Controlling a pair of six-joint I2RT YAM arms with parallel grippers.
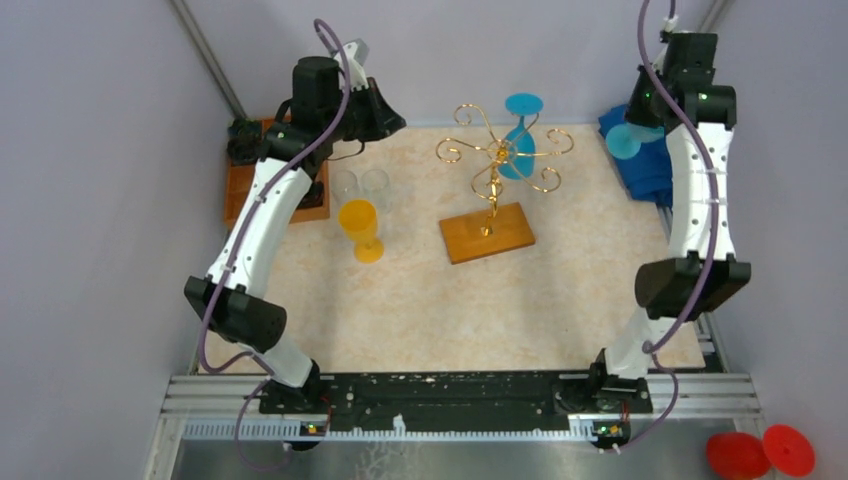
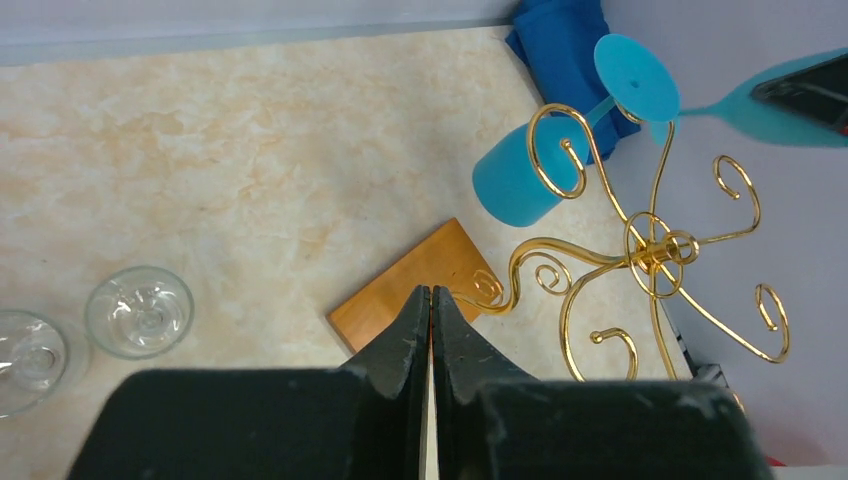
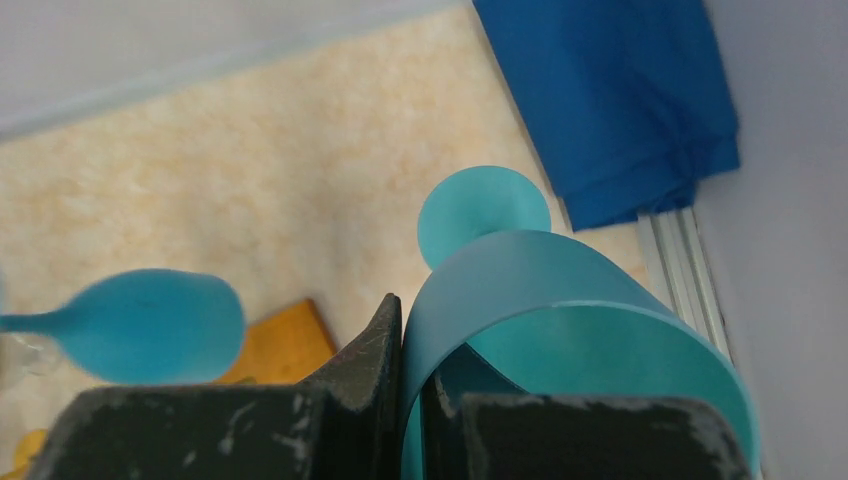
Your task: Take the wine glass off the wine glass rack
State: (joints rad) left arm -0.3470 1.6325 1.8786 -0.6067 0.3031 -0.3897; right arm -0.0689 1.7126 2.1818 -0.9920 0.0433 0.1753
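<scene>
Left wrist view, left gripper (image 2: 431,305): jaws are pressed together; nothing is held.
Orange glass (image 1: 361,228): stood upright on the table (image 1: 420,300), left of the rack.
Wine glass rack (image 2: 652,250): set toward the far edge; a hung wine glass (image 2: 510,185) is carried.
Right gripper (image 3: 402,310): clamped on the held wine glass (image 3: 560,300), off the rack, near the far right corner.

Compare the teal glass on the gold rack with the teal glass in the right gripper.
Support: the racked glass hangs by its foot from a wire arm of the rack; the held glass is pinched at its rim by the right gripper, clear of the rack.
Place: the racked glass is over the table's middle; the held glass is by the blue cloth.
Both are teal, stemmed glasses.
</scene>
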